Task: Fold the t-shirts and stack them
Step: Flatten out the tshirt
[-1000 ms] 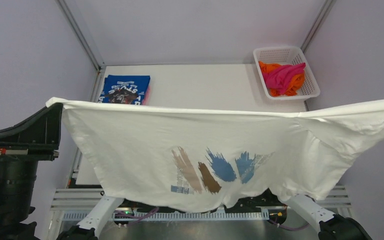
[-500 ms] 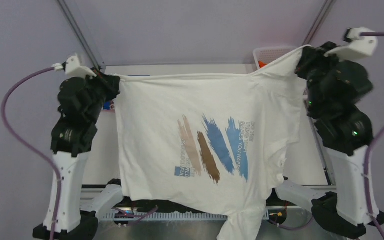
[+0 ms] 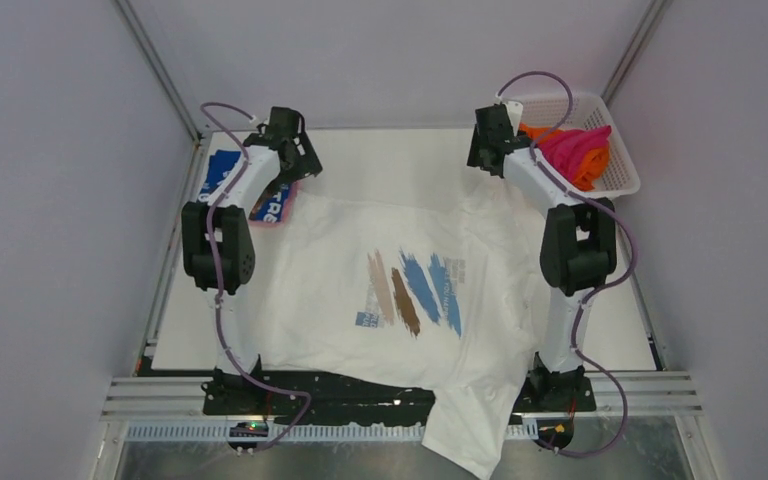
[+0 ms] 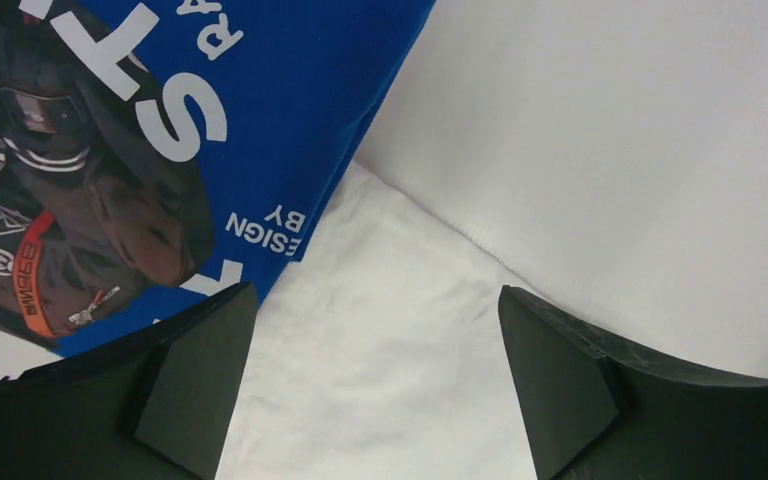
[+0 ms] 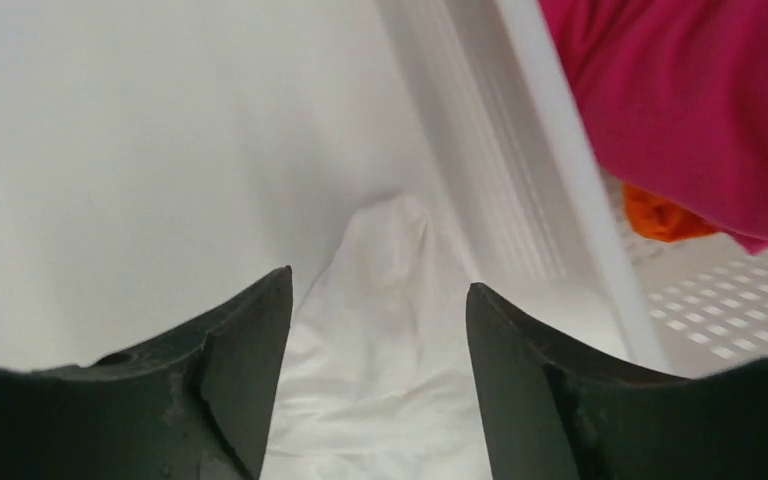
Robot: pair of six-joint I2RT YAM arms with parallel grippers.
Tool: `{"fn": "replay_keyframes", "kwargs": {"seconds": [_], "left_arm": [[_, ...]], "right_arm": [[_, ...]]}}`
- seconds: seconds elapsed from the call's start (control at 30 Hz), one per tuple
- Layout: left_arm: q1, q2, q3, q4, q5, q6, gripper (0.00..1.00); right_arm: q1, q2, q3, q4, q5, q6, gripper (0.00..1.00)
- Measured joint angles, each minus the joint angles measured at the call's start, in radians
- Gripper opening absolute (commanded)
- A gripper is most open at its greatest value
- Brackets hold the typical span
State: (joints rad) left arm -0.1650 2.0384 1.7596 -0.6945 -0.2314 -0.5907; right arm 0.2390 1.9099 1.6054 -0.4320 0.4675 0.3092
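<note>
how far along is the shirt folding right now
Done: a blue t-shirt lies folded at the far left corner of the table. In hand: the white brush-stroke t-shirt is spread print-up, unfolded, one end trailing off the near edge. The left gripper and right gripper sit open over its far corners. Left: fold and stack it, then the magenta t-shirt and orange t-shirt bunched in the basket.

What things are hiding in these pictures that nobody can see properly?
- Top view: the left arm covers the middle of the blue shirt, so its lettering is broken up.
- Top view: the words printed on the white shirt are too small to read.
- Top view: the magenta shirt hides most of the orange shirt in the basket.
- Left wrist view: the picture's edge cuts off the blue shirt.
</note>
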Motion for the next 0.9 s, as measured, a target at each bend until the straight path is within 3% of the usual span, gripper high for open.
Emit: {"fn": "replay_keyframes", "kwargs": {"seconds": [0.03, 0.2, 0.5, 0.73, 0.9], "left_arm": [[0.0, 0.019, 0.026, -0.003, 0.01, -0.002, 1.0], [-0.001, -0.071, -0.028, 0.022, 0.073, -0.007, 1.0], [-0.055, -0.418, -0.393, 0.154, 0.213, -0.002, 0.99], [-0.141, -0.486, -0.659, 0.257, 0.32, -0.004, 1.0], [-0.146, -0.488, -0.755, 0.296, 0.357, -0.004, 1.0]], "right_arm": [[-0.004, 0.061, 0.051, -0.012, -0.02, 0.003, 0.96], [-0.01, 0.095, 0.1, -0.036, -0.105, 0.004, 0.99], [-0.01, -0.185, -0.206, 0.068, -0.279, 0.065, 0.99], [-0.01, -0.123, -0.309, 0.111, -0.376, 0.126, 0.96], [-0.01, -0.042, -0.313, 0.131, -0.408, 0.156, 0.95]]}}
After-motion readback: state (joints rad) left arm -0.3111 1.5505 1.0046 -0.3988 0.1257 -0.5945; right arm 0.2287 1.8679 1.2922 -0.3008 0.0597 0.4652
